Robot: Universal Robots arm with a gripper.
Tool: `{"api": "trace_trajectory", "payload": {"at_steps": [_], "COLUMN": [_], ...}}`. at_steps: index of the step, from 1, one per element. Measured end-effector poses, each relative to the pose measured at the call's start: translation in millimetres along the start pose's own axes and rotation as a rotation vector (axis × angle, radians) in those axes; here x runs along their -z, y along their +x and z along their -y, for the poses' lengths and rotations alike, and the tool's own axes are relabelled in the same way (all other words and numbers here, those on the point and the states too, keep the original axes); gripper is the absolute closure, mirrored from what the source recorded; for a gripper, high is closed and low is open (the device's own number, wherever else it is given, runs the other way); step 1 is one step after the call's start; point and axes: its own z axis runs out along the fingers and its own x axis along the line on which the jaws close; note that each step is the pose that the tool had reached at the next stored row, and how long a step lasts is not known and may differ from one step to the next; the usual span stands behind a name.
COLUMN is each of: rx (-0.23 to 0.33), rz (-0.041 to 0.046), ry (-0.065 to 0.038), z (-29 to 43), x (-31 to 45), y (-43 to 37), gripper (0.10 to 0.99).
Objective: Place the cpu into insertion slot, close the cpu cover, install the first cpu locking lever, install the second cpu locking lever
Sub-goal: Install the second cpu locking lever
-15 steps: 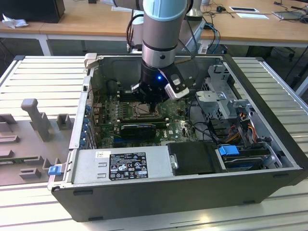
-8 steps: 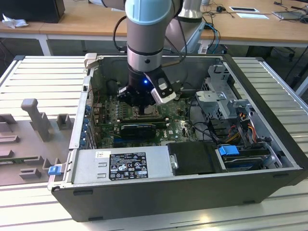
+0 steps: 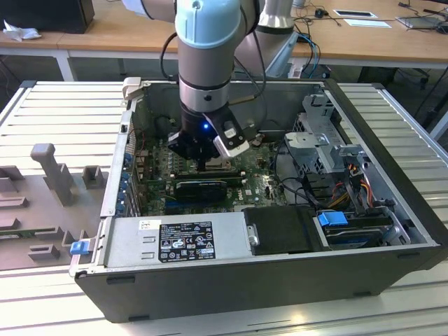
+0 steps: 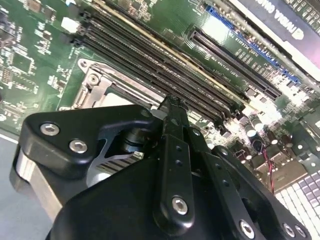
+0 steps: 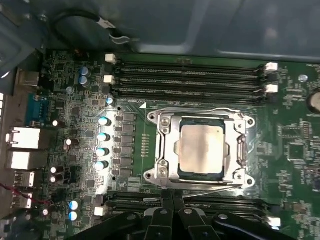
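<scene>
CPU (image 5: 201, 151), pale and silvery, is seen lying flat in the slot (image 5: 200, 150) in the first wrist view. It is framed by the cover (image 5: 239, 150), which is lowered around it, so the chip is shown through the square window. A thin lever (image 5: 210, 186) is seen along one edge of the socket, close to the gripper. Long black memory slots (image 5: 190, 80) run on the side of the socket away from the gripper, and more lie on the gripper's side.

In the exterior view the arm (image 3: 208, 42) is reached down into the open computer case (image 3: 266, 280), and the gripper (image 3: 204, 162) is held low over the green board (image 3: 252, 183), near the middle of the case. In the first wrist view the fingertips (image 5: 167, 197) are pressed together, with no gap between them, and they are placed at the edge of the socket, at the lever. Nothing is held between them. In the second wrist view the gripper (image 4: 171, 107) is seen just beside the socket frame (image 4: 92, 82). A black card (image 3: 201, 187) lies near the gripper, on its near side.
</scene>
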Motion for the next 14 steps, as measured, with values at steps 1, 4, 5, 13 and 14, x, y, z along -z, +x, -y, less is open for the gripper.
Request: {"api": "trace_trajectory", "payload": {"at_steps": [1,4,5,13,14], "rx": [0.000,0.000,0.000,0.000,0.000], "rz": [0.0001,0.0008,0.0015,0.0051,0.0052], "ry": [-0.004,-0.019,-0.028,-0.101,-0.106], "z": [0.1,0.2,0.2,12.1,12.9], "x": [-1.6,-4.9,-5.6,-8.7,-9.3], "y": [2.2,7.4,9.0,15.1,15.2], "gripper": [0.980,0.980,0.980,0.980,0.980]}}
